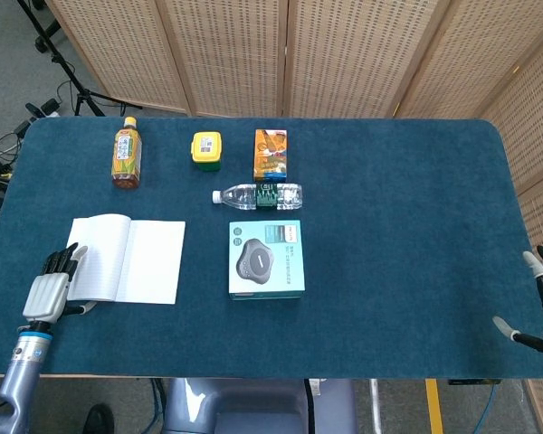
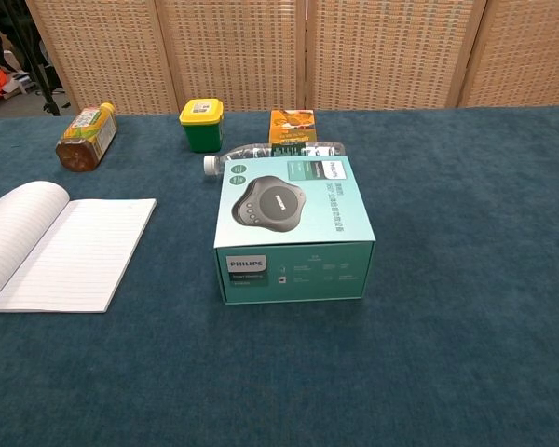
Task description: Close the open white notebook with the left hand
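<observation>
Likely light and floppy, the notebook wants lifting by its left page edge; left robot hand beside it, spread, empty.

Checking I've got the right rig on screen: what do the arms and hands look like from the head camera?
The left hand has a pale grey back plate, black fingers, some with light tips, a blue wrist ring and a grey-blue forearm. The right hand, cut off at the frame edge, shows dark fingers, some with pale tips.

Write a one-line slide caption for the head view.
Left hand poised at the open white notebook; right hand idle at the table edge.
</observation>
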You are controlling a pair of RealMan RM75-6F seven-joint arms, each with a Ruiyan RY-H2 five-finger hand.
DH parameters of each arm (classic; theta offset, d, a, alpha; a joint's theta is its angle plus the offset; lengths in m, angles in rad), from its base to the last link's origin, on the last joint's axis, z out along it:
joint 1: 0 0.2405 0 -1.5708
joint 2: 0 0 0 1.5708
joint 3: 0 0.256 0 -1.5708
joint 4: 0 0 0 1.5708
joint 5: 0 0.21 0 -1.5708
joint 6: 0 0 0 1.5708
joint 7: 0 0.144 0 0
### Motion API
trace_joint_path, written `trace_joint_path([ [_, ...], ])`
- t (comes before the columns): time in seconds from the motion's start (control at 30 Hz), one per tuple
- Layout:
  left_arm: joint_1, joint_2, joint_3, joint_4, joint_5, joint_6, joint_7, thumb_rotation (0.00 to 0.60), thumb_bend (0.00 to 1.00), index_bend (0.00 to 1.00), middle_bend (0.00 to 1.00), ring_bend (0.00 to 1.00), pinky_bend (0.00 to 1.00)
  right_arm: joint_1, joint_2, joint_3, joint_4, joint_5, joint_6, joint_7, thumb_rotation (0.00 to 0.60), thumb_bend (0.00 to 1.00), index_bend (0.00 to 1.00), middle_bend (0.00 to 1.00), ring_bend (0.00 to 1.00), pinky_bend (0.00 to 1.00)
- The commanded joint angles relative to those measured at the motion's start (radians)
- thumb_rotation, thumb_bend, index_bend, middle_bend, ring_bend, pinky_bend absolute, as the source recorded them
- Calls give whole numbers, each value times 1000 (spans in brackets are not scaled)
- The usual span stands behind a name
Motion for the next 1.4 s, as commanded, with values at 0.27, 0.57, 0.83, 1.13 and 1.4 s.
trace_joint_path([
  [0.27,1,-18,8,37,17,30,14,600,664,0,0,0,0,0,2,-1,1,-3,-1,7,600,0,0,0,0,0],
  [0.57,0,-21,13,50,26,39,3,600,691,0,0,0,0,1,2,-2,0,-4,-2,9,600,0,0,0,0,0],
  [0.83,2,-27,14,65,33,60,5,600,728,0,0,0,0,1,3,-3,1,-4,-2,12,600,0,0,0,0,0],
  [1.13,2,-29,13,72,35,70,4,600,747,0,0,0,0,0,4,-3,2,-4,-1,15,600,0,0,0,0,0],
  [1.4,4,-30,13,75,40,89,7,600,757,0,0,0,0,0,5,-2,2,-4,-1,18,600,0,0,0,0,0],
])
